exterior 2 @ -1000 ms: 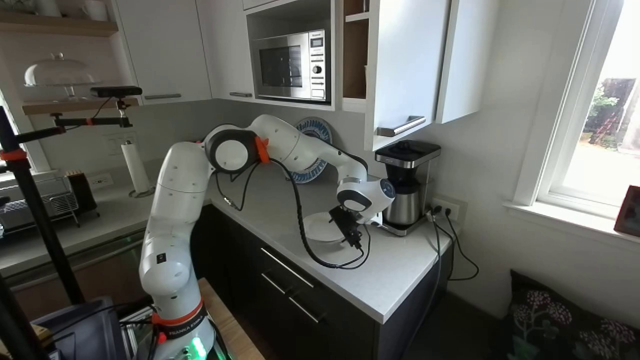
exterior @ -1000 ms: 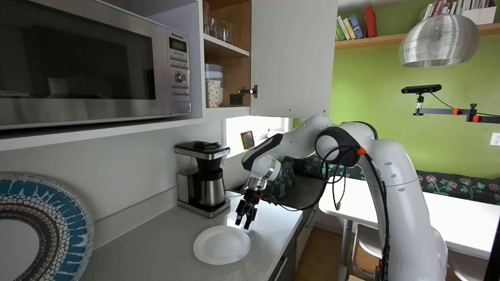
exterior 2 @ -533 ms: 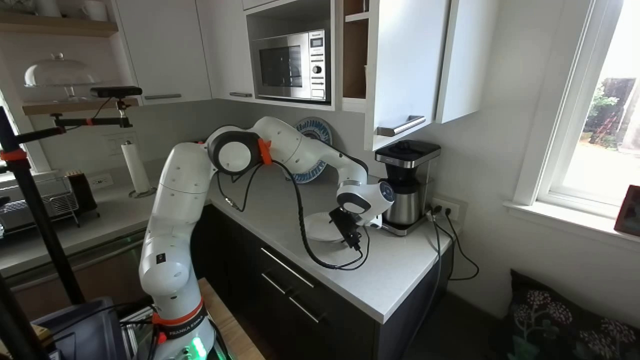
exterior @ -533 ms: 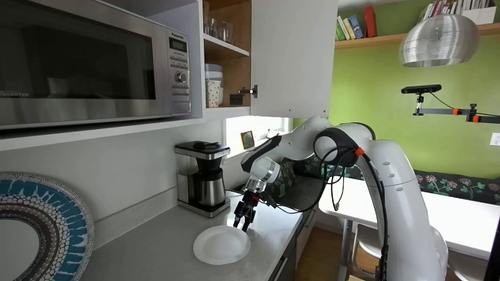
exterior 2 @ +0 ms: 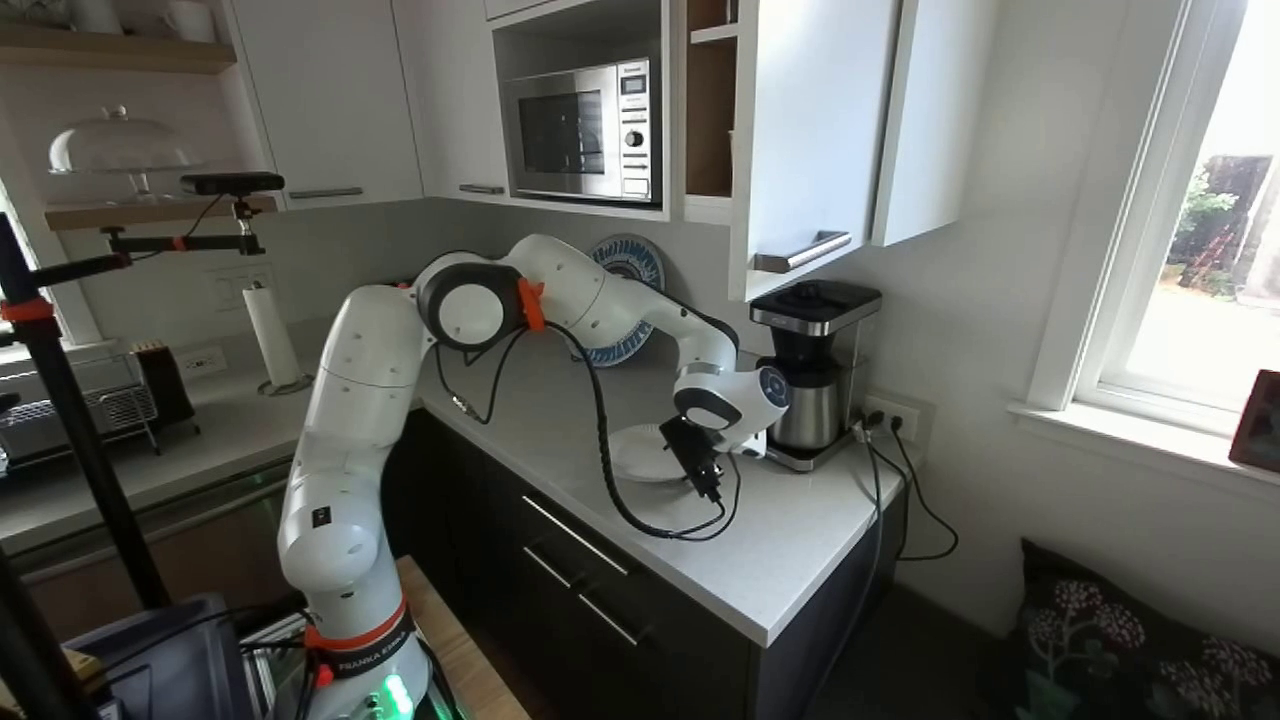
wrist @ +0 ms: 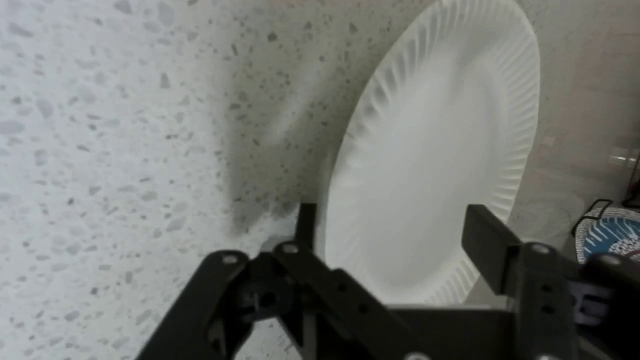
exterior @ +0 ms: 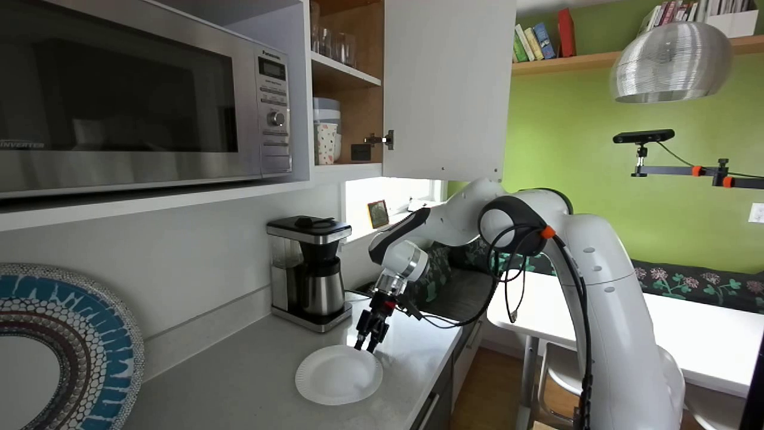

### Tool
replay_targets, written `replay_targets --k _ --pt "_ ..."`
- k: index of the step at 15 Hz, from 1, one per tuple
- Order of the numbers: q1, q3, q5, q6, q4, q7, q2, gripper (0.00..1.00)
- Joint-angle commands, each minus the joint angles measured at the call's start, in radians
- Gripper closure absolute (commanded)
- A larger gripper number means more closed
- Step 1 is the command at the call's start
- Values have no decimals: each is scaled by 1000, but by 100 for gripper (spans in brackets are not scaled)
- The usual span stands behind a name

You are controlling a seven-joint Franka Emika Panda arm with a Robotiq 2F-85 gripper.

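Black end effector at a round white paper plate on a speckled grey worktop
We see its fingers parted, released, near the plate's fluted rim.

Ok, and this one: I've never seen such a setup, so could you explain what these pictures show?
The machine is a white robot arm with a black two-fingered gripper at its end. Two pictures look at the scene from different places outside the robot; the close-up is taken from its wrist. On the counter lies a white plate with a ridged rim; a coffee maker and a round patterned piece stand by the wall. Nothing looks held: the fingers stand apart at the plate's edge, and whether they touch it is hard to tell.
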Motion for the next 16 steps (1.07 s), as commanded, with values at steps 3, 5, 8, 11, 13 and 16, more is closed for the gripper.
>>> replay_targets --k 3,5,8,11,13,16 --pt "-17 16 45 16 -1 -16 23 71" --pt "-18 17 51 15 0 -16 28 86" --pt "-22 17 71 9 1 -16 32 100" --pt "-24 18 107 8 1 -15 28 100" --pt "-19 15 111 4 -2 -12 16 100" --pt "-23 16 124 -32 -10 -4 -30 100"
